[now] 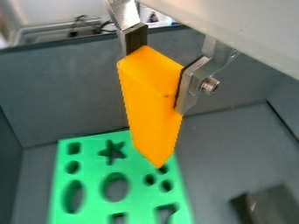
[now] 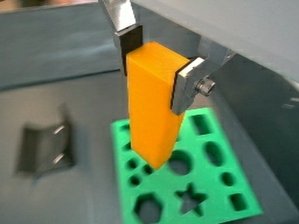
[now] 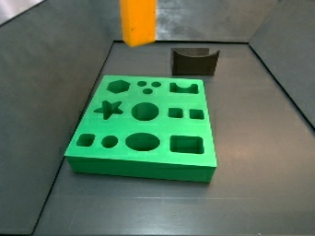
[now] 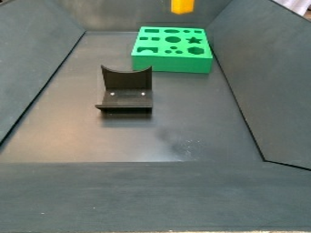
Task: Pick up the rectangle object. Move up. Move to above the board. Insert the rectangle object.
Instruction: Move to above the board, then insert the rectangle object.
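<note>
Closest in a side view stands the fixture (image 4: 123, 90), a dark bracket on the grey floor (image 4: 158, 136), well apart from the board (image 4: 174, 49) lying flat farther back. High above that green slab hangs the tool (image 1: 163, 61), its silver fingers (image 1: 191, 83) pinching the rectangle object (image 1: 152, 105) near its top, so the orange block hangs roughly upright, clear of the cut-outs below.

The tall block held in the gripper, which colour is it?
Plain orange block, clearest in a wrist view, in the gripper.
</note>
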